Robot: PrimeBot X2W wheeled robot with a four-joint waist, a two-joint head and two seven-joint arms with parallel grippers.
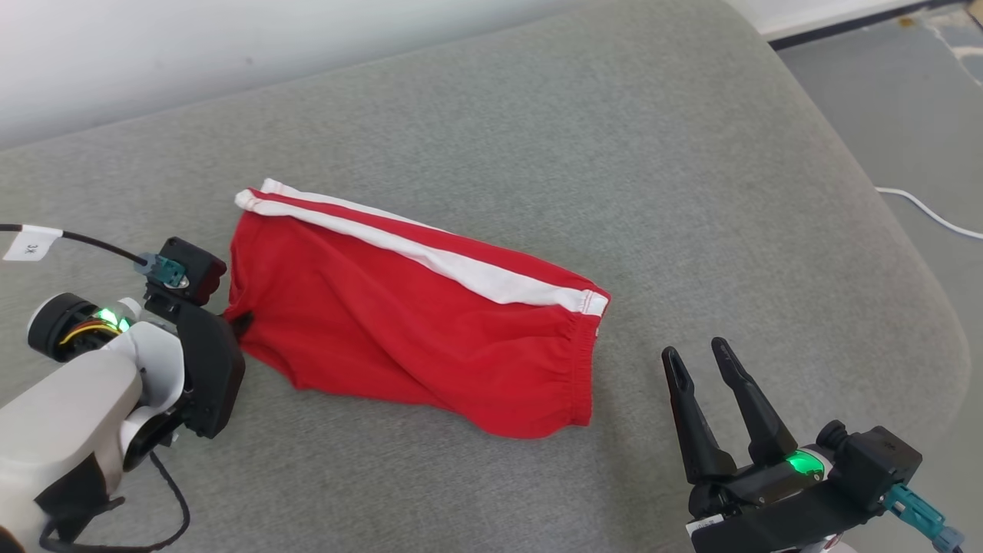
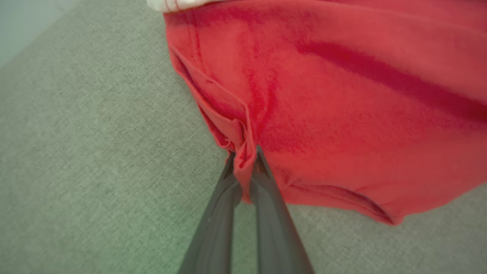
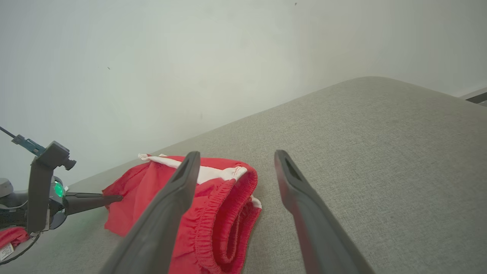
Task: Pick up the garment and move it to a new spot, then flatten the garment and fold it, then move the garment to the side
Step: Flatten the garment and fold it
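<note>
Left wrist view resolves left gripper (image 2: 244, 154) clamped on soft red garment's (image 2: 342, 114) hem fold; right gripper (image 1: 695, 349) apart, over grey woven cushion (image 1: 614, 115).

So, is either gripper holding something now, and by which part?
The left gripper is shut on the red cloth shorts with a white stripe, pinching a folded hem edge at their leg end. The right gripper holds nothing.

A grey woven-fabric cushion (image 1: 537, 115) with a rounded corner spreads below a plain white wall (image 1: 115, 61). Beyond its right edge lies grey floor (image 1: 860, 92), crossed by a thin white cable (image 1: 925, 213).
</note>
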